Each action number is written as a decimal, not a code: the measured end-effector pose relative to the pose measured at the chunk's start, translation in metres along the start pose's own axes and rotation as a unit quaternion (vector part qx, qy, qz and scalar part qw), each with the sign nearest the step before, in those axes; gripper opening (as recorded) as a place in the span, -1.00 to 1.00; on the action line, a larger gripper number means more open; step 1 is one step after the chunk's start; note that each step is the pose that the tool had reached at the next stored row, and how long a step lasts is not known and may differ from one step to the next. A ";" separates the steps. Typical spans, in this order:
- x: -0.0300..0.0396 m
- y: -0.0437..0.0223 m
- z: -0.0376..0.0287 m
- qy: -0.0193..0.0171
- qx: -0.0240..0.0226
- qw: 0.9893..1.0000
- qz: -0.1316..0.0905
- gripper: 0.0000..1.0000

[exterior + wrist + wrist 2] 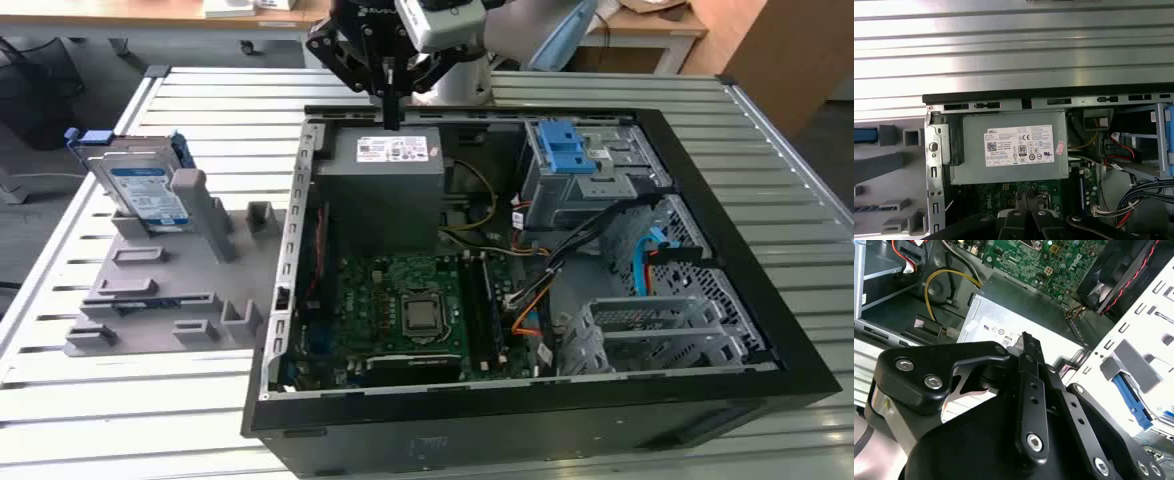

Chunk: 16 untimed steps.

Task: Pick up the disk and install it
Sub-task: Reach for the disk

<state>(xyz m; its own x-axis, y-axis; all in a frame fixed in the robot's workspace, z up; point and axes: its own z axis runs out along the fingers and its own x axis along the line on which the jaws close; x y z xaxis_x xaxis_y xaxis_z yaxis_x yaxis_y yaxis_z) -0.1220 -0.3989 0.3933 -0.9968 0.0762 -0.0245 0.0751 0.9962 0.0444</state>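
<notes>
A slatted metal table [200,90] carries an open computer case [507,420] and, toward the exterior view's left, a grey fixture [160,290]. We find the disk [144,185] propped on edge in that fixture, not yet installed, well apart from the gripper [391,118] toward the exterior view's left. The gripper hangs over the power supply [387,170] inside the case, jaws closed together and empty.

A workshop: an opened computer case [534,418] on a slatted metal bench [227,100].
</notes>
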 end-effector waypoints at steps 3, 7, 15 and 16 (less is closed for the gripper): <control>0.0041 -0.0003 0.0005 0.000 0.000 1.000 0.000 -0.79; 0.0048 -0.0004 0.0006 0.000 0.000 1.000 0.000 -0.79; 0.0068 -0.0005 0.0006 0.000 0.000 1.000 0.000 -0.79; 0.0071 -0.0006 0.0006 0.000 0.000 1.000 0.000 -0.79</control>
<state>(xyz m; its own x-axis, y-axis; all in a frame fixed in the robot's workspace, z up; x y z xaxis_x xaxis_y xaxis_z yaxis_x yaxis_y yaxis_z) -0.1291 -0.3989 0.3925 -0.9968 0.0762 -0.0244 0.0751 0.9962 0.0443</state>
